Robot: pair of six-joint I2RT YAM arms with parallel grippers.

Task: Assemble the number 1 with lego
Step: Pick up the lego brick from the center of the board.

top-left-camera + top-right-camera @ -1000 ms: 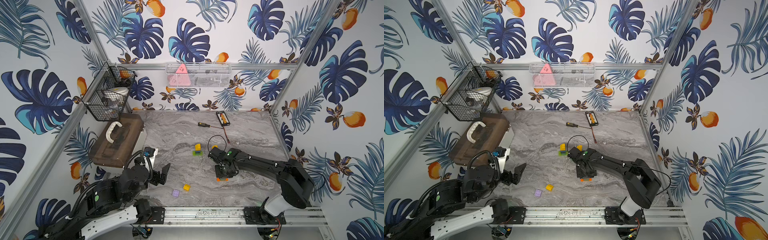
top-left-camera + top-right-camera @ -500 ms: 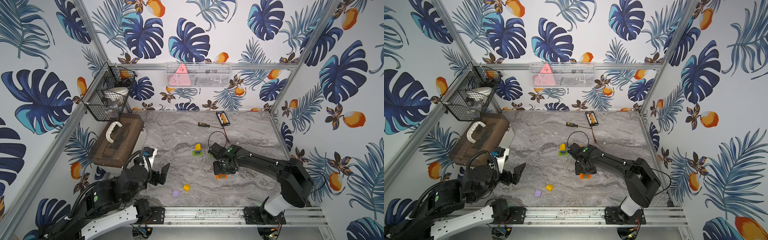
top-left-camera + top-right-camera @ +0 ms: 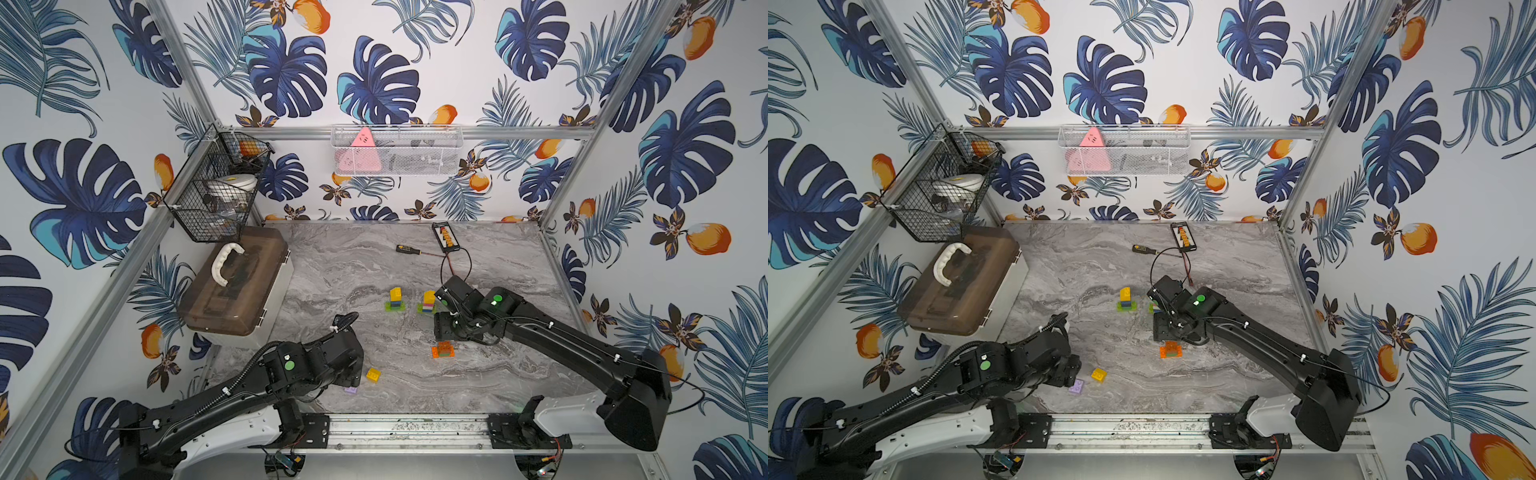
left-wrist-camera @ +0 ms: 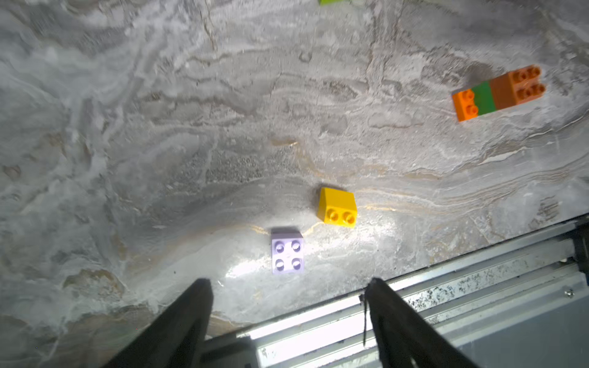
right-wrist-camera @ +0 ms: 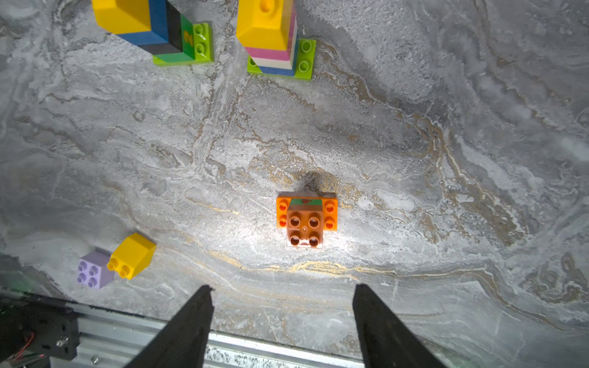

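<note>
Nearest to me, by the metal rail (image 4: 462, 286), I am holding my left pincer (image 4: 287, 306) wide and empty above a lilac square studded plastic brick (image 4: 287, 253). A yellow studded plastic brick (image 4: 337, 207) is standing upright just beside it, and both are resting on the grey marbled desk (image 4: 159, 127).

Further out, my right pincer (image 5: 282, 306) is hanging open too, gripping nothing. It is hovering near a short stack on a long orange plastic base (image 5: 306, 220), with a green layer showing in it.

Beyond that, two taller stacks are standing upright on lime-green bases: a yellow, blue, black and green tower (image 5: 149, 28) and a yellow, pink, white and blue tower (image 5: 271, 41).

I am judging those two to be finished figures, while the orange one is looking only begun — the lilac and yellow bricks are waiting loose, probably meant for its column. So picking up, carrying and pressing on are all remaining.
</note>
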